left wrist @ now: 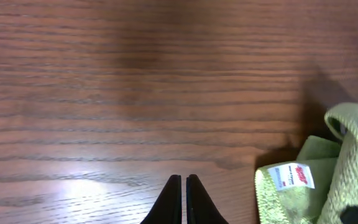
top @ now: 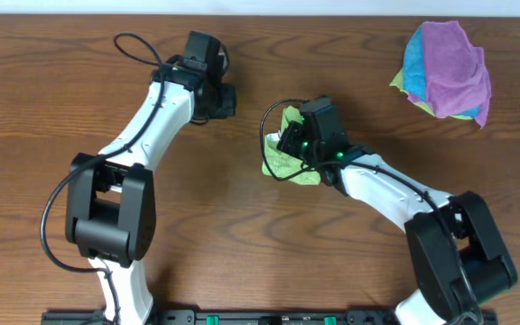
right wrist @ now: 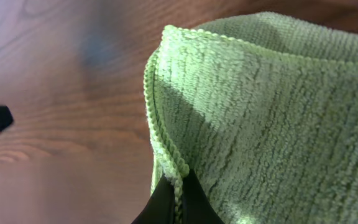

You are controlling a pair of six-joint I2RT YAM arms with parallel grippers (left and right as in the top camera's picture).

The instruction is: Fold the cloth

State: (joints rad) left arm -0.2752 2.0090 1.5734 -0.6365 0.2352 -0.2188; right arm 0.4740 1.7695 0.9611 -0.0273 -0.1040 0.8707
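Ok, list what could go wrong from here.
The right pincer pinches only the hemmed edge of the lime-green microfibre cloth; it may slip out.
The cloth looks bunched, so the fold may come out uneven.
The left pincer is shut beside it, holding nothing; the cloth may drag.

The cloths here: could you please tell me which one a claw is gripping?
The lime-green cloth, its hemmed edge pinched by the right claw; the purple cloth and blue cloth sit piled apart.
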